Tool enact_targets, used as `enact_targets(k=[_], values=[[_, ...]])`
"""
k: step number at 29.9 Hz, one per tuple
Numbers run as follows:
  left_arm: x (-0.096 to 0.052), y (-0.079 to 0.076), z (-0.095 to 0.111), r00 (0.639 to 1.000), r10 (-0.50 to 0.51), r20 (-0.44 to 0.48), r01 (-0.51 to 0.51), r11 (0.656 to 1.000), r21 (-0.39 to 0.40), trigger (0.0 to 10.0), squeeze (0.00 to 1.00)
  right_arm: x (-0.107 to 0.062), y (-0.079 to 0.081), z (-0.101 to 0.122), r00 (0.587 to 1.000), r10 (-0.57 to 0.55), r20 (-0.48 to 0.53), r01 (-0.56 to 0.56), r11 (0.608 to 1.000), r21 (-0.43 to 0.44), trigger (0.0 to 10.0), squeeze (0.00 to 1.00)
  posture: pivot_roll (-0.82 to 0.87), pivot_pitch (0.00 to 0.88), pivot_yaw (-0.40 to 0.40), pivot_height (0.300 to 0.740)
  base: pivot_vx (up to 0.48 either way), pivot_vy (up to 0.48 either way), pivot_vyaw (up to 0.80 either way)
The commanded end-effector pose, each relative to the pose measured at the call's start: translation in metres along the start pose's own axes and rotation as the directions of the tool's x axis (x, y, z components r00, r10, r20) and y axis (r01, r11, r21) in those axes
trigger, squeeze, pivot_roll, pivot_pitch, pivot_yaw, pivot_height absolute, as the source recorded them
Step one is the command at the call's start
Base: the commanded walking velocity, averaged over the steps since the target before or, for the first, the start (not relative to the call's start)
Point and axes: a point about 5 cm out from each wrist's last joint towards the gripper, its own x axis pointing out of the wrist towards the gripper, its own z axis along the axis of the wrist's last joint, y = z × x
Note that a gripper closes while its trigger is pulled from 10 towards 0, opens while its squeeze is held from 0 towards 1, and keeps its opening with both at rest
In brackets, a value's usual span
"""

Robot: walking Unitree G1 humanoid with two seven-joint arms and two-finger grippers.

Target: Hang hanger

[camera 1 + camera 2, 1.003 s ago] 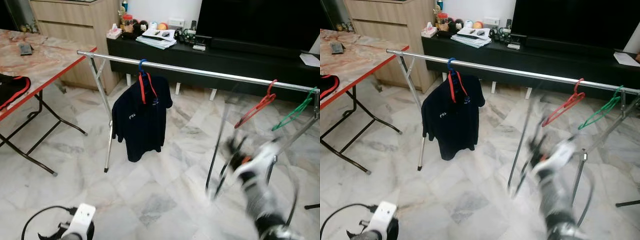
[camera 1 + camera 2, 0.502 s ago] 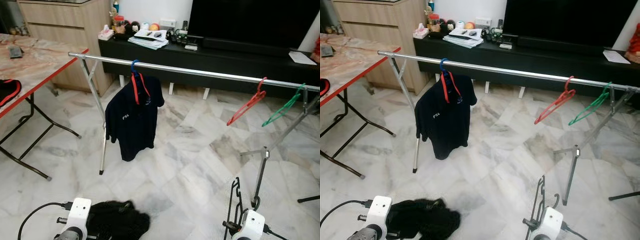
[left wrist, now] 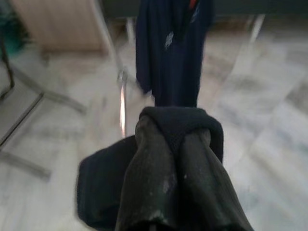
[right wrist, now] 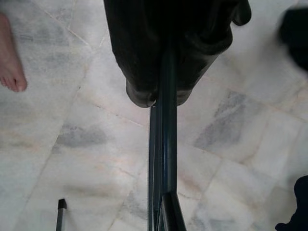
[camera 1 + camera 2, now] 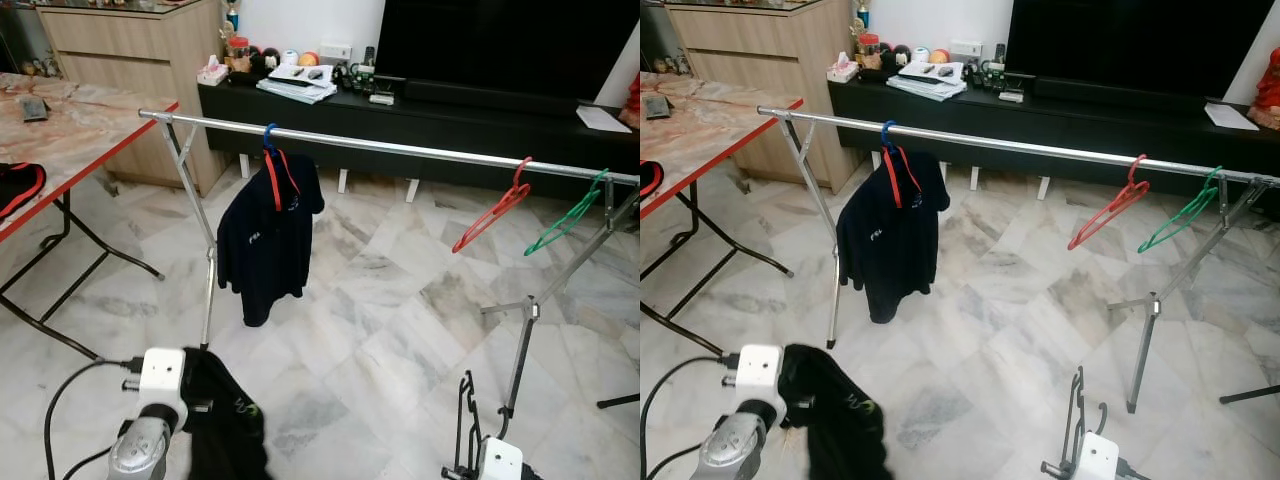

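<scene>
My left gripper point(image 3: 174, 138) is shut on a black garment point(image 5: 226, 422), which hangs from it low at the left, just above the floor. My right gripper point(image 4: 163, 94) is shut on a dark hanger point(image 5: 465, 420) that stands upright at the lower right. Ahead runs a silver clothes rail point(image 5: 400, 148). A navy shirt point(image 5: 265, 240) hangs on it near its left end, on a blue hanger. An empty red hanger point(image 5: 490, 210) and a green hanger point(image 5: 570, 220) hang near the right end. Both grippers are well below the rail.
A folding table point(image 5: 60, 130) with a red edge stands at the left. A black TV bench point(image 5: 420, 110) and a wooden cabinet point(image 5: 130, 40) lie behind the rail. The rail's right leg point(image 5: 520, 350) stands close to the hanger. A person's bare foot point(image 4: 10, 57) is on the marble floor.
The right arm swung down with the hanger from mid-height to low at the right. The left arm has lifted the black garment off the floor, so it now hangs.
</scene>
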Motion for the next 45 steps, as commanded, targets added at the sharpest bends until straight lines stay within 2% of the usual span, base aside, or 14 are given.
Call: enact_targets(k=[1,5,7,12,18,24,29,45], values=[[0.003,-0.001,0.022,0.995,-0.02,0.097,0.019,1.0,0.004,10.0,0.0,-0.005,-0.004,-0.02,0.997,-0.016,-0.072,0.016,1.0,-0.001,10.0,0.0,0.06,0.018,-0.013,0.74,0.0,0.0,0.0],[-0.004,0.006,0.035,0.99,0.008,0.143,-0.006,1.0,-0.015,10.0,0.0,-0.006,-0.007,-0.025,0.996,-0.021,-0.082,0.022,1.0,0.013,10.0,0.0,0.07,0.005,-0.004,0.74,0.0,0.0,0.0],[-0.008,0.003,0.036,0.989,-0.018,0.144,0.019,1.0,-0.007,10.0,0.0,-0.007,-0.006,-0.027,0.996,-0.015,-0.091,0.014,1.0,-0.01,10.0,0.0,0.06,0.002,-0.002,0.74,0.0,0.0,0.0],[-0.014,0.001,0.035,0.992,0.005,0.126,0.0,0.999,-0.039,10.0,0.0,-0.007,-0.006,-0.028,0.996,-0.006,-0.088,0.005,1.0,-0.002,10.0,0.0,0.06,0.0,-0.008,0.74,0.0,0.0,0.0],[-0.006,-0.011,0.05,0.989,-0.035,0.145,0.041,0.998,-0.038,10.0,0.0,-0.007,-0.006,-0.029,0.995,-0.004,-0.104,0.001,0.999,-0.032,10.0,0.0,0.05,0.0,-0.009,0.74,0.0,0.0,0.0],[-0.004,-0.012,0.051,0.991,-0.054,0.124,0.057,0.998,-0.024,10.0,0.0,-0.008,0.0,-0.035,0.992,0.019,-0.128,-0.029,0.996,-0.079,10.0,0.0,0.04,0.0,0.007,0.74,0.0,0.291,0.0],[-0.004,-0.01,0.053,0.992,-0.057,0.113,0.06,0.998,-0.025,10.0,0.0,-0.009,0.0,-0.037,0.991,0.014,-0.13,-0.022,0.998,-0.058,10.0,0.0,0.04,0.0,0.012,0.74,0.0,0.292,0.0],[-0.001,-0.011,0.061,0.993,-0.052,0.102,0.056,0.998,-0.032,10.0,0.0,-0.008,0.002,-0.034,0.991,0.016,-0.129,-0.025,0.997,-0.072,10.0,0.0,0.07,0.047,0.005,0.74,0.0,0.383,0.0]])
